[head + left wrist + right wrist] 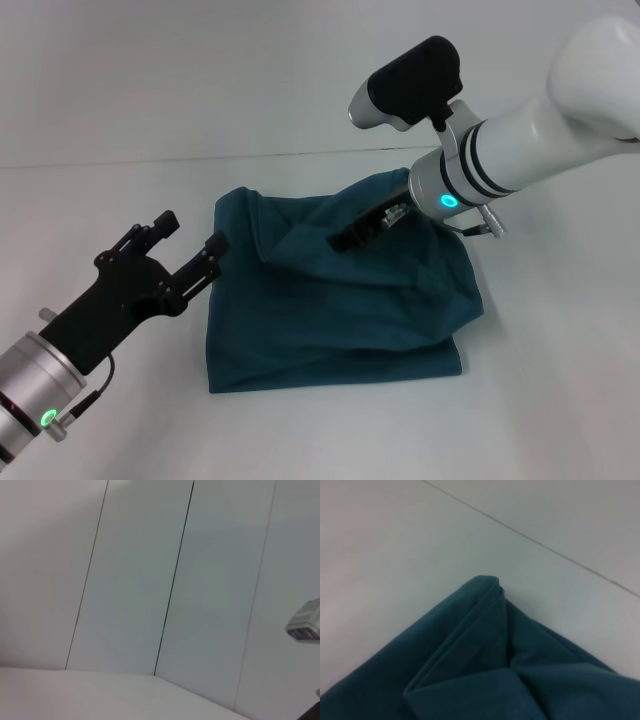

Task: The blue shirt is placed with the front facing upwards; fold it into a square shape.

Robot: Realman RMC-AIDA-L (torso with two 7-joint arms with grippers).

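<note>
Right gripper [362, 232] at folded blue shirt [330, 310] fabric on table [120, 190]; left gripper [190, 245] open beside it

Bare table [560, 400] all round blue shirt [330, 320]; right claw [365, 228] blocks its far edge.

My blue shirt [330, 310] lies on the white table, folded into a rough, rumpled square, plain teal side up, far layers bunched and raised.

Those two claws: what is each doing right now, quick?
Left end effector: open, holding nothing, beside the blue shirt.
Right end effector: at the shirt; whether open or gripping cannot be told.
</note>
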